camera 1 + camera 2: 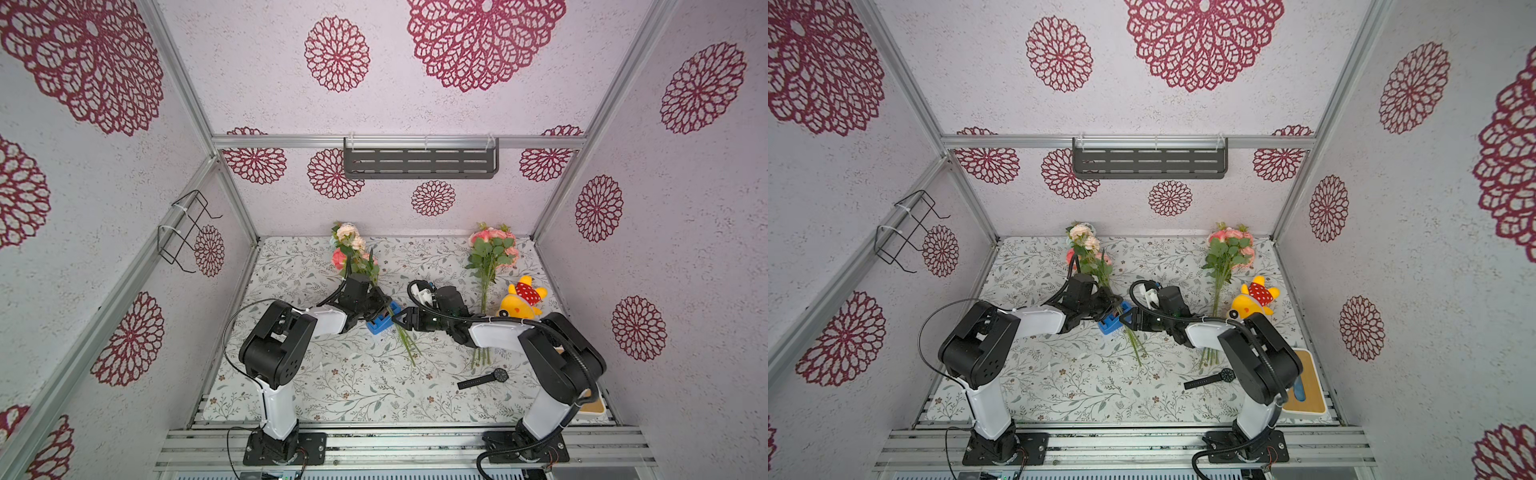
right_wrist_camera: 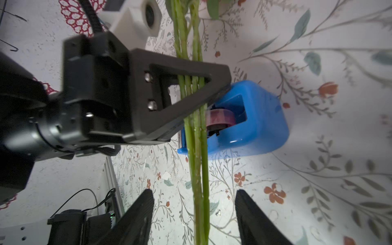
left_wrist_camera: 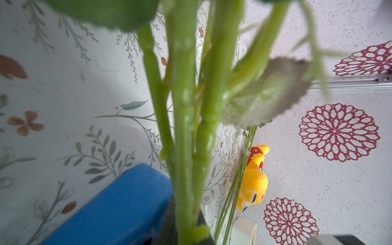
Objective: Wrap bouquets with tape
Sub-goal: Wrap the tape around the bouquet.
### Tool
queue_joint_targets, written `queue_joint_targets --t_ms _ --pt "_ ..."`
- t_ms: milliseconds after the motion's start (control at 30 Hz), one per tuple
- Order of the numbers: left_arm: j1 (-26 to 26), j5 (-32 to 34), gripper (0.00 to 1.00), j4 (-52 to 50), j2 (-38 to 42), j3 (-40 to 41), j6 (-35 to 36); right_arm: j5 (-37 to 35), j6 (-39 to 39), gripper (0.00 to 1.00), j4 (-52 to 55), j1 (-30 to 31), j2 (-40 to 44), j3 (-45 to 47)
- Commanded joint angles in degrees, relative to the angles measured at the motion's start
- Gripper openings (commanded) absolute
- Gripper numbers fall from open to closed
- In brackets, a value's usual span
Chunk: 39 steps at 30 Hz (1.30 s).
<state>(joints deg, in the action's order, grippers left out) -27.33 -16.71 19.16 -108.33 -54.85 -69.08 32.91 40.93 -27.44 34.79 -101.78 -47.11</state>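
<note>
Bouquet stems (image 2: 196, 135) are being pinched in the clenched left gripper (image 2: 222, 81), whose black triangular fingers are pressing flat across the green bundle right beside the dispenser (image 2: 265, 127). The right gripper (image 2: 194, 212) is hanging released, its two fingers (image 2: 140, 212) standing wide apart with the stems running through the gap and touching neither; it is sitting on the side of the dispenser toward the cut ends. The stems are crossing in front of the dispenser's serrated cutter and the tape (image 2: 220, 116), a roll with a dark reddish core sitting in the blue body; whether they are touching the cutter is not showing. In a top view the bouquet (image 1: 351, 249) is stretching from pink and cream blooms beyond the dispenser, toward the back wall, down to cut ends on the dispenser's near side, over the floral mat (image 1: 332, 386). A second bouquet (image 1: 492, 249) is lying well to the right of the dispenser, clear of both grippers, its stems passing under the right arm (image 1: 498, 332). A yellow plush (image 1: 521, 299) is sitting farther right of the dispenser than that bunch. A black watch (image 1: 484, 379) is lying right of the dispenser and nearer the arm bases, and a wooden tray (image 1: 1312, 411) is resting farther right again.
</note>
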Motion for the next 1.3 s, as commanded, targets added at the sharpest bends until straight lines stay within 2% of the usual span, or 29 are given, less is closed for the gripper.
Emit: queue_joint_targets --t_ms 0,67,133,167,267,300,400,500,633,700,833,933,1033,1067,1200,1233,1267 --pt "-0.11 0.0 0.0 6.76 2.47 0.71 -0.17 7.18 5.36 0.62 -6.62 -0.16 -2.97 -1.8" --pt "-0.09 -0.3 0.0 8.96 2.34 1.12 -1.21 8.19 7.0 0.59 -8.42 -0.16 -4.91 -1.8" --pt "-0.09 -0.44 0.0 10.75 2.07 1.43 -2.02 8.27 8.74 0.51 -11.01 -0.2 -6.1 -0.99" --pt "-0.1 -0.64 0.0 10.81 1.98 1.37 -2.08 8.03 9.16 0.43 -11.57 -0.24 -6.27 -0.75" --pt "-0.05 -0.27 0.0 10.63 2.24 1.67 -2.03 3.74 6.09 0.03 -6.56 -0.18 -5.16 -1.28" --pt "0.04 -0.17 0.0 10.37 2.29 1.76 -2.04 0.73 2.52 0.0 -0.93 0.05 -4.14 -2.31" --pt "0.25 0.25 0.01 9.06 2.47 1.85 -1.77 -10.53 -8.36 0.0 15.71 2.35 -0.94 -6.95" --pt "0.38 0.84 0.2 7.05 2.91 1.78 -1.29 -23.29 -17.01 0.0 28.23 6.69 0.83 -12.15" --pt "0.39 2.41 0.39 -0.81 3.13 -0.14 0.22 -36.72 -21.39 0.0 35.71 12.06 1.48 -16.47" --pt "0.27 3.23 0.42 -6.69 2.81 -2.24 1.56 -41.83 -21.85 0.0 37.51 14.31 1.08 -18.01" --pt "0.24 2.64 0.37 -5.3 2.03 -2.5 0.58 -50.76 -22.47 0.0 40.14 18.4 -1.13 -21.14" --pt "0.24 2.01 0.2 -4.51 1.53 -2.88 0.26 -49.96 -22.05 0.0 37.8 19.47 -1.75 -20.95" --pt "0.26 1.75 0.0 -4.39 1.71 -2.89 0.25 -45.86 -20.89 0.0 36.32 18.54 -1.64 -20.31" --pt "0.26 1.71 0.0 -4.39 1.93 -2.8 0.26 -43.75 -20.4 0.03 35.15 17.82 -1.08 -19.35" --pt "0.06 2.19 0.0 -3.62 2.89 -2.5 2.27 -31.83 -18.93 0.45 29.07 13.74 2.96 -13.99" --pt "0.08 2.18 0.0 -3.41 3.06 -2.39 2.59 -28.25 -17.85 0.52 27.23 12.54 3.76 -12.55" --pt "0.1 2.05 0.0 -2.32 3.13 -2.07 2.68 -21.97 -16.14 0.55 24.33 10.57 4.4 -10.88"
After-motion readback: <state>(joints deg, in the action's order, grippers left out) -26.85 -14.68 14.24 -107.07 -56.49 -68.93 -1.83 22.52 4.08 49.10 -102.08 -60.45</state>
